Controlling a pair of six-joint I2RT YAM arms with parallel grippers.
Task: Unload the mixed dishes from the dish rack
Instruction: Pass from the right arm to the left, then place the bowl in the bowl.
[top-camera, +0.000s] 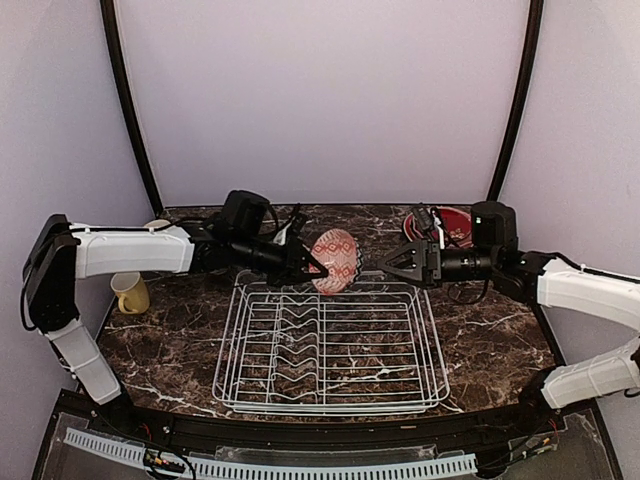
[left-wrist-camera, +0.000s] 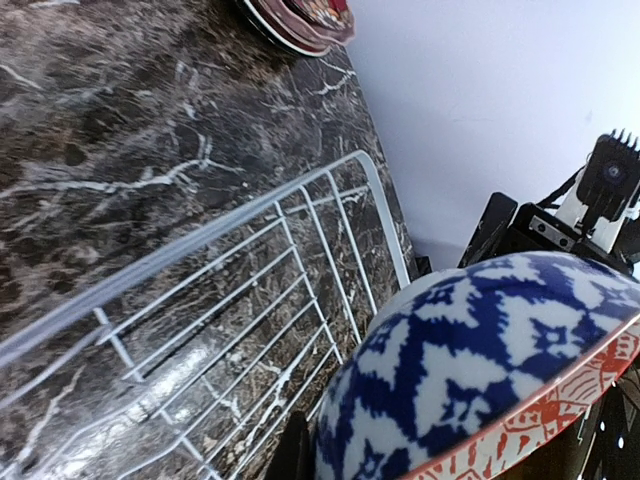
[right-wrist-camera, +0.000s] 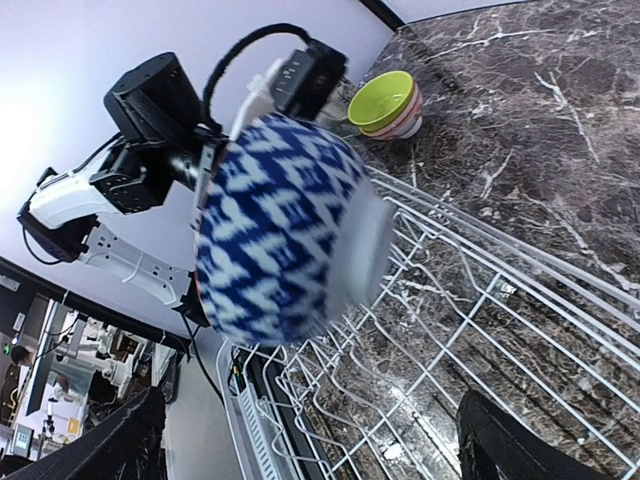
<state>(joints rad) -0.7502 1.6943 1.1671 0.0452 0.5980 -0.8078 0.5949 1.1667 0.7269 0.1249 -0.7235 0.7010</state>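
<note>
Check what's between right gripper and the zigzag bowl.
Nothing. The top view shows a bare gap from the open right gripper to the zigzag bowl, above the far rim of the dish rack.

Overhead wide; wrists (close) share dish rack.

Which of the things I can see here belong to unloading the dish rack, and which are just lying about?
Job: dish rack, navy zigzag bowl in the left claw, open right claw, yellow mug, red plate, lime bowl.
Lying about: only the marble table and purple backdrop.
</note>
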